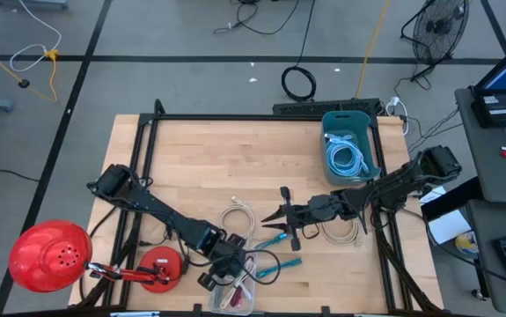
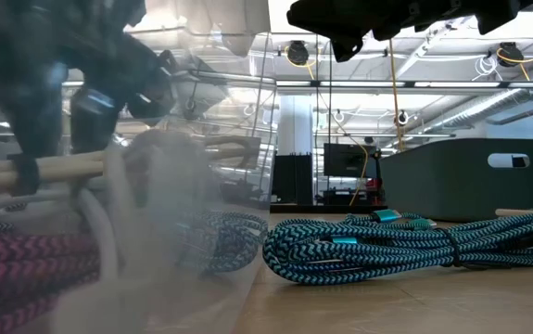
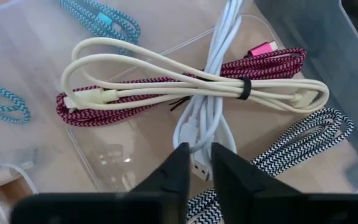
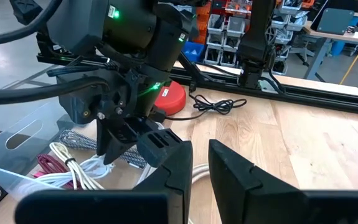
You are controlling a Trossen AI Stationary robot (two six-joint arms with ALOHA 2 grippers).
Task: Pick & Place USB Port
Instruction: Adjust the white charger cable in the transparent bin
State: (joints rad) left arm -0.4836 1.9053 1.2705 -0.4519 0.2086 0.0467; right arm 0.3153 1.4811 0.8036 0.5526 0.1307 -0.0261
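The left gripper (image 3: 195, 163) hangs over the clear tray (image 3: 98, 158) at the near edge of the table, fingers pointing down into it. The fingers stand narrowly parted around the white cable (image 3: 205, 127); whether they already press on it cannot be told from these views.

Position of the task item: the white cable lies inside the clear tray, directly beyond the left gripper's fingertips. Its long axis runs straight away from the gripper, in line with the gap between the fingers and across the other bundles. Judgement: a straight lift should suffice once the fingers have closed on it.

The left arm is the nearer one. The right gripper (image 4: 194, 155) waits beside the tray, toward the grey bin (image 1: 349, 145), fingers narrowly parted and holding nothing.

Count inside the tray, from the left wrist view:
- white cable: one
- cream cable (image 3: 191, 84), bound by a dark tie: one
- red braided cable (image 3: 253, 63): one
- black-and-white braided cable (image 3: 303, 140): one

Outside the tray, teal braided cables (image 2: 405, 243) lie on the table; their number cannot be settled. Judgement: the white cable crosses under the cream bundle, so lifting may drag that bundle along.
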